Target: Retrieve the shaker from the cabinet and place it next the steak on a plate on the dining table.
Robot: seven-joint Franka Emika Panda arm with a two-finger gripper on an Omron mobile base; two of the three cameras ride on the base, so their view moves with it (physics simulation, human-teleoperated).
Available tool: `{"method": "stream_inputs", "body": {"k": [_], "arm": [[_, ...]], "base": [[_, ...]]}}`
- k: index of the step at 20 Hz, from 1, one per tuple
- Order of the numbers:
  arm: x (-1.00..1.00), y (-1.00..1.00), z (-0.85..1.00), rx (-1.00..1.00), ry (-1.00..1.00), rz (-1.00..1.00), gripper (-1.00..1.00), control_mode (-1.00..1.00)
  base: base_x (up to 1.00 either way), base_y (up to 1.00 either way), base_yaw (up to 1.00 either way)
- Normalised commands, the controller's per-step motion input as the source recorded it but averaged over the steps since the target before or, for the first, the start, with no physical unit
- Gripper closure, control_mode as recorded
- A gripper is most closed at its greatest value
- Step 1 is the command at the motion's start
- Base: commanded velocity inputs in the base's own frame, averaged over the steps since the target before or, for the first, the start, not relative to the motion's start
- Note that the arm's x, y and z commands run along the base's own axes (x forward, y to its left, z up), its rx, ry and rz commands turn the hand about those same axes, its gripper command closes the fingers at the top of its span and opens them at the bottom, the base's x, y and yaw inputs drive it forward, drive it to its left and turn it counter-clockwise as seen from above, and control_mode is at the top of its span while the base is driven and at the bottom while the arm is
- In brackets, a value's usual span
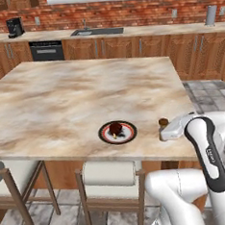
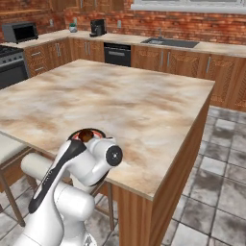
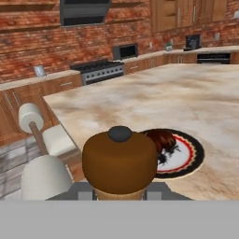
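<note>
On the beige marbled dining table lies the dark-rimmed plate with the small dark steak on it. My gripper is shut on the tan shaker, which stands upright just right of the plate, near the table's front edge. The hand view looks down on the shaker's brown knob, with plate and steak right behind it. In the right base view my arm covers most of the plate and steak. I cannot tell which wall cupboard is the cabinet.
Two cushioned chairs stand under the table's front edge. Along the brick wall runs a counter with a sink, a coffee machine and a stove. The table's right edge drops to tiled floor.
</note>
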Motion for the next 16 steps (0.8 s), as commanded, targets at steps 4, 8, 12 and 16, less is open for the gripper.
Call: {"method": "stream_inputs", "body": {"k": [4,8,12,16], "arm": [[0.13,0.0,-0.11,0.0,0.0,0.0,1.0,-1.0],[0.17,0.0,-0.16,0.0,0.0,0.0,1.0,-1.0],[0.17,0.0,-0.18,0.0,0.0,0.0,1.0,-1.0],[0.19,0.0,-0.18,0.01,0.0,0.0,1.0,-1.0]], "base": [[0.0,0.0,0.0],[0.0,0.0,0.0],[0.0,0.0,0.0],[0.0,0.0,0.0]]}}
